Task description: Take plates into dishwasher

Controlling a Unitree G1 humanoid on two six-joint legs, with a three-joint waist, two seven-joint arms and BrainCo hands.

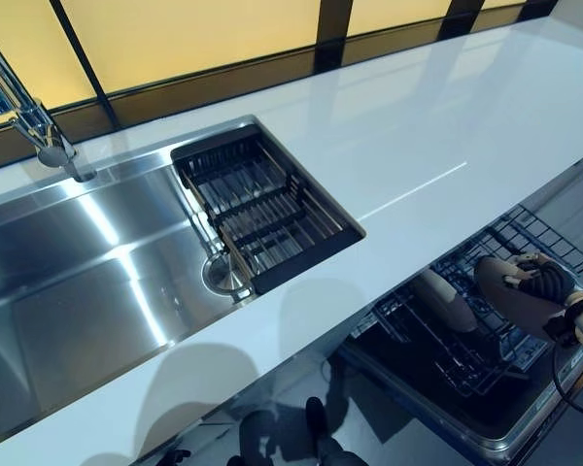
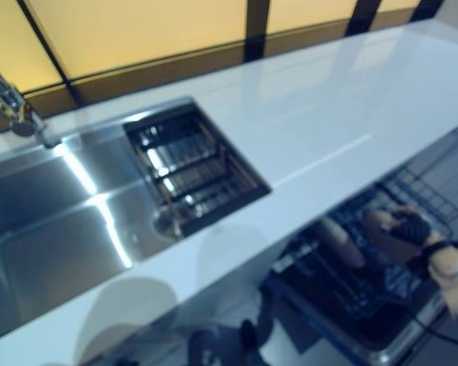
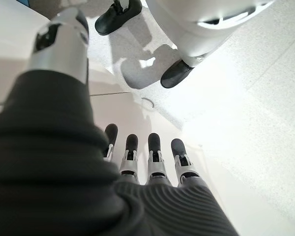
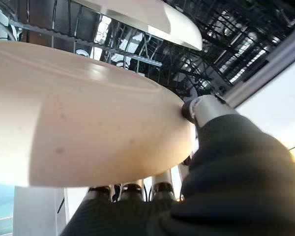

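The right hand [image 1: 536,282] is clamped on a round, cream-coloured ceramic plate [image 4: 83,132]: in the right wrist view the thumb [image 4: 199,110] presses the plate's rim from 1 side while the dark-tipped fingers [image 4: 132,189] curl under its far face. The plate hangs over the black wire dishwasher rack [image 1: 510,243], pulled out below the white countertop [image 1: 398,146]. Just beyond the fingers a 2nd cream plate [image 1: 445,301] already stands on edge in the rack.

To do this well, I judge the plate should be kept on edge and lined up with a free slot between tines beside the standing plate, then lowered until its bottom rim seats before the thumb lets go. Releasing early could tip it against its neighbour.

The left hand [image 3: 147,162] hangs idle over the floor, fingers straight, slightly apart, holding nothing.
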